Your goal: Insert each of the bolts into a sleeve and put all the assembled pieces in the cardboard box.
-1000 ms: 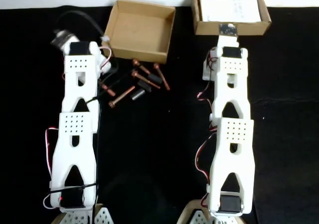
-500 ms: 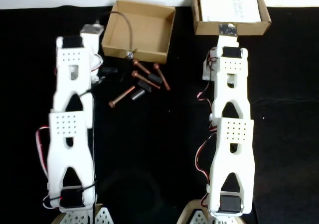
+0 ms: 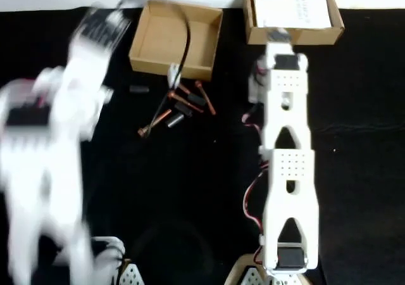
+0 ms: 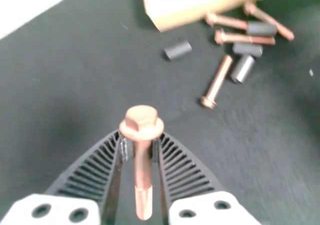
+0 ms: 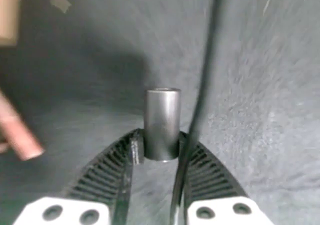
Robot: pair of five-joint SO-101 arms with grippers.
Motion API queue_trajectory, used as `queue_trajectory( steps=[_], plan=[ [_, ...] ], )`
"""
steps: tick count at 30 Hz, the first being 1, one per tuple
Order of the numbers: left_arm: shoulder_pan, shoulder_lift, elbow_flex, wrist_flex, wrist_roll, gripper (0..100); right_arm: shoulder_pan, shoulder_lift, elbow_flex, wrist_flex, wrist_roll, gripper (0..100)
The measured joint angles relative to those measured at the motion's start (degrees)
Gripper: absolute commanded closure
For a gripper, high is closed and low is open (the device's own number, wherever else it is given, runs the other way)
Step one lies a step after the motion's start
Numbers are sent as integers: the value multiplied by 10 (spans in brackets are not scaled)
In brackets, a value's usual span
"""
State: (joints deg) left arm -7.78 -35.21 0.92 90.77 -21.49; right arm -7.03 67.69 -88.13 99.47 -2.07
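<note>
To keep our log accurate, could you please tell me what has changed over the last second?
The left arm swung leftward, away from the loose bolts, carrying off a bolt in its gripper. The right arm edged slightly left, holding a sleeve. The box and loose bolts stayed put.

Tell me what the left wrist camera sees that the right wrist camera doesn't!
Left wrist view: the left claw pinching a copper bolt, with loose sleeves lying flat beyond it. Right wrist view: the right claw pinching an upright dark sleeve, and a black cable running past it. Both: the black table cover, a ribbed claw shut on one part, and loose copper bolts, though the right wrist view catches just a blurred end.
</note>
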Motion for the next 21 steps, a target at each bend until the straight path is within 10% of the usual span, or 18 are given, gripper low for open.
queue_trajectory(
  steps=[21],
  plan=[
    [-3, -137, 91, -44, 74, 991, -5, -501, -69, 13, 87, 991]
  ],
)
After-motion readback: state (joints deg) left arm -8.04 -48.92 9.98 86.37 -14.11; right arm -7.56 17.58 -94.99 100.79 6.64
